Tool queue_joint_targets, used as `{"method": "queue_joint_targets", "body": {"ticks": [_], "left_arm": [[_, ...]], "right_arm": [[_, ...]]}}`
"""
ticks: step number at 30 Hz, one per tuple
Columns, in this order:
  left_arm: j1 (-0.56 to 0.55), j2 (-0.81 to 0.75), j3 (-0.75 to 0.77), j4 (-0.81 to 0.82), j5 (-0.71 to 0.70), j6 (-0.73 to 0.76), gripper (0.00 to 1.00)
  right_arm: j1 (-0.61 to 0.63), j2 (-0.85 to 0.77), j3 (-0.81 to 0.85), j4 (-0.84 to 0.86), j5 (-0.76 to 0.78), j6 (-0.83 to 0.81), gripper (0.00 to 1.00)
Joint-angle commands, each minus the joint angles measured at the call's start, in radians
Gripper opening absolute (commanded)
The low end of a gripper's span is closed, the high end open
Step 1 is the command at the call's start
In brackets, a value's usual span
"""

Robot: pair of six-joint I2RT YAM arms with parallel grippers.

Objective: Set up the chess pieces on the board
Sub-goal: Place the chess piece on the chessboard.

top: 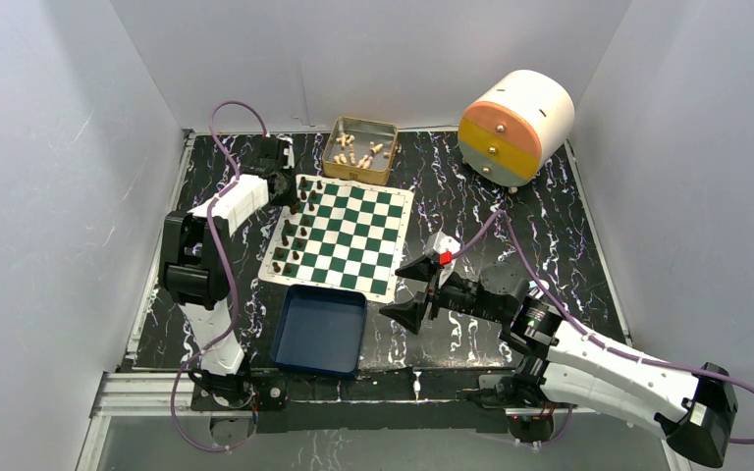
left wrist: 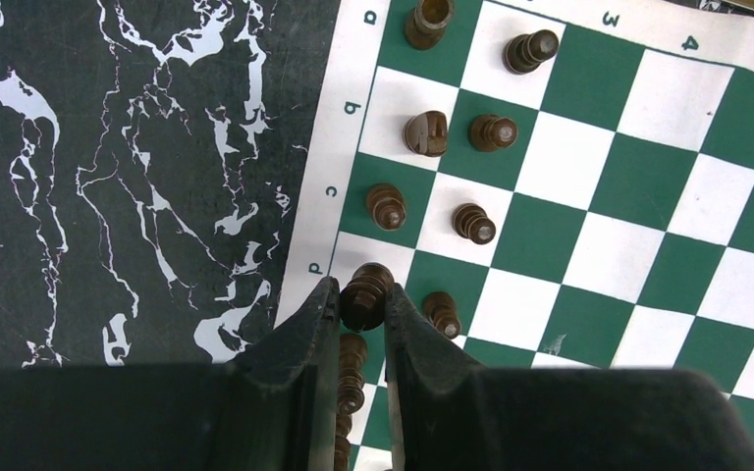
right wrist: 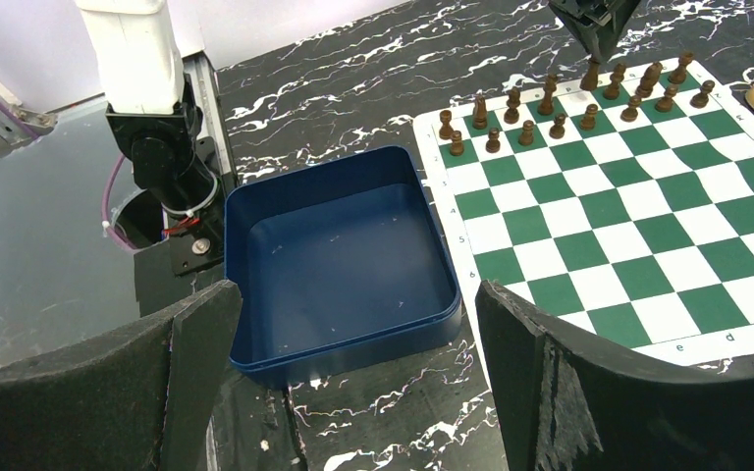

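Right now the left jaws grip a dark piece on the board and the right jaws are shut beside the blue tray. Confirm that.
Wrong on one point: the right jaws are not shut; they stand wide open beside the blue tray, as the right wrist view shows. The left jaws do grip a dark piece on the board.

I'm counting sixteen dark pieces [right wrist: 557,126], one board [right wrist: 648,235], one blue tray [right wrist: 344,265], one gold tin [top: 358,175], one round drawer unit [top: 515,123]. The tin's cream pieces [top: 353,147] are too jumbled for me to count.
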Motion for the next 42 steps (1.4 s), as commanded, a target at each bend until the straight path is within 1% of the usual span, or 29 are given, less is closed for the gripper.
{"method": "queue_joint_targets", "body": {"ticks": [1, 13, 17, 25, 29, 33, 39, 42], "left_arm": [[0.001, 0.001, -0.003, 0.003, -0.016, 0.022, 0.01], [-0.004, 0.032, -0.018, 0.008, -0.006, 0.041, 0.02], [-0.005, 0.035, -0.02, 0.01, -0.001, 0.05, 0.03], [-0.013, 0.031, -0.02, -0.001, -0.01, 0.063, 0.19], [-0.015, 0.025, -0.006, -0.02, 0.006, 0.061, 0.23], [-0.015, 0.027, 0.045, -0.083, 0.037, 0.039, 0.27], [-0.015, 0.004, 0.103, -0.156, 0.061, 0.021, 0.35], [-0.015, -0.011, 0.142, -0.201, 0.061, 0.006, 0.36]], "right_arm": [[-0.001, -0.019, 0.039, 0.05, 0.017, -0.007, 0.99], [-0.001, -0.028, 0.035, 0.056, 0.028, -0.01, 0.99], [-0.001, -0.033, 0.029, 0.063, 0.03, -0.008, 0.99], [-0.001, -0.043, 0.023, 0.049, 0.042, -0.012, 0.99], [-0.001, -0.04, 0.017, 0.052, 0.046, -0.014, 0.99], [-0.001, -0.026, 0.02, 0.03, 0.06, -0.015, 0.99], [-0.002, -0.015, 0.043, -0.02, 0.095, 0.026, 0.99], [-0.001, -0.008, 0.049, -0.038, 0.132, 0.062, 0.99]]}}
